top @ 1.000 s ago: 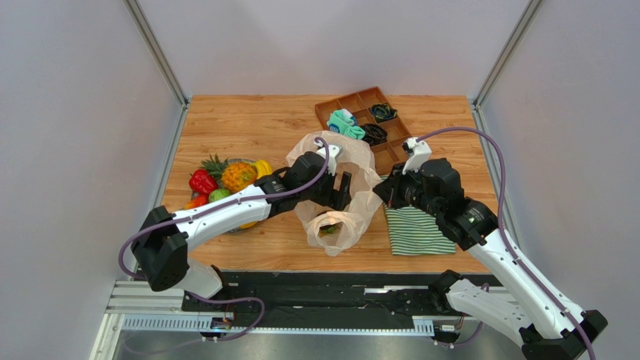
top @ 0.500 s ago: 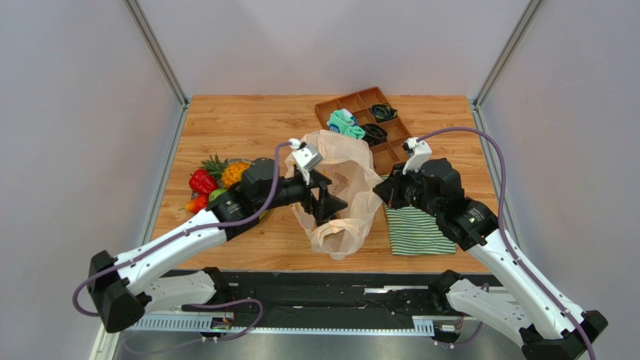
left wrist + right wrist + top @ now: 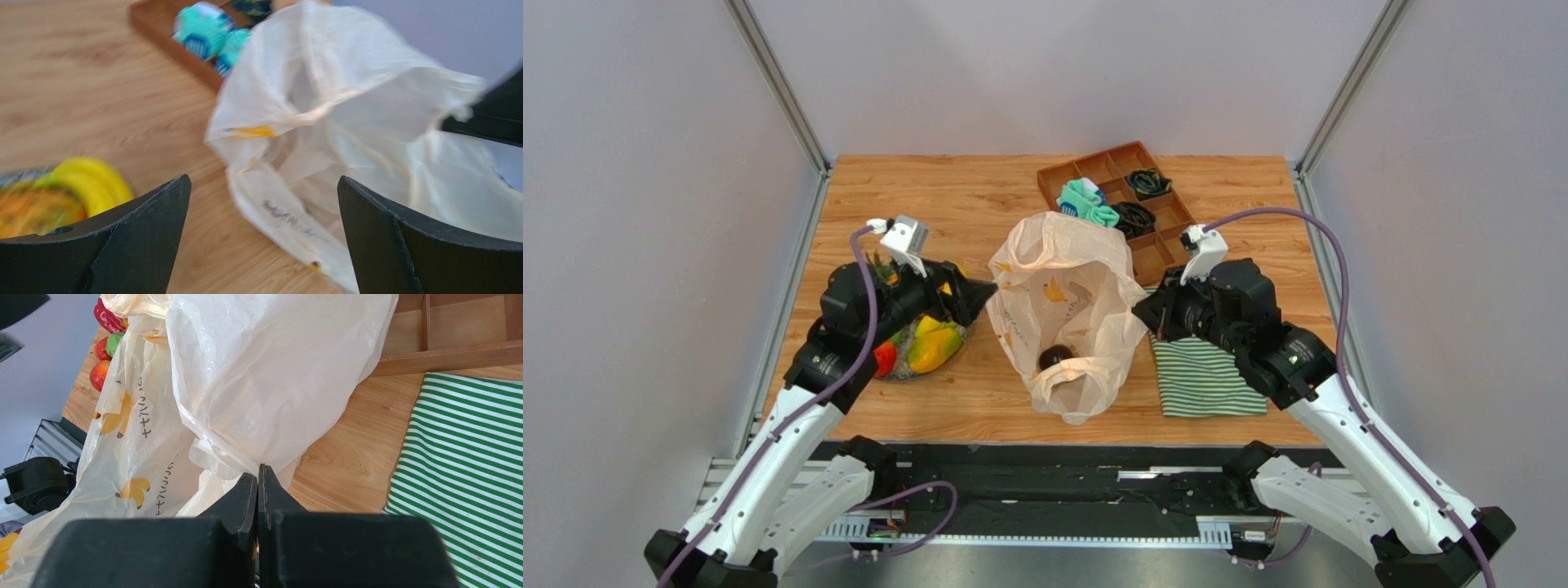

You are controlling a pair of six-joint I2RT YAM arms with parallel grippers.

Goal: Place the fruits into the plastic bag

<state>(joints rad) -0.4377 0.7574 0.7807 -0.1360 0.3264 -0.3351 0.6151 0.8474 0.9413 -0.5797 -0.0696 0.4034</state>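
Observation:
The plastic bag [image 3: 1063, 294] stands open at the table's middle, with a dark fruit [image 3: 1054, 357] inside it near the bottom. My right gripper [image 3: 1141, 316] is shut on the bag's right edge [image 3: 258, 468] and holds it up. The other fruits [image 3: 918, 343] lie in a pile at the left: the pineapple [image 3: 30, 211], the banana [image 3: 86, 184], and red [image 3: 107, 318] and green [image 3: 114, 343] ones. My left gripper [image 3: 971, 294] is open and empty [image 3: 264, 236], between the pile and the bag, pointing at the bag [image 3: 344, 122].
A brown compartment tray [image 3: 1120, 172] with teal [image 3: 1085, 202] and black cloth bundles stands behind the bag. A green-and-white striped cloth [image 3: 1204, 374] lies under my right arm, to the right of the bag.
My left gripper has pulled back from the bag's mouth to the left, beside the fruit pile. A dark fruit now shows inside the bag. The right gripper has not moved.

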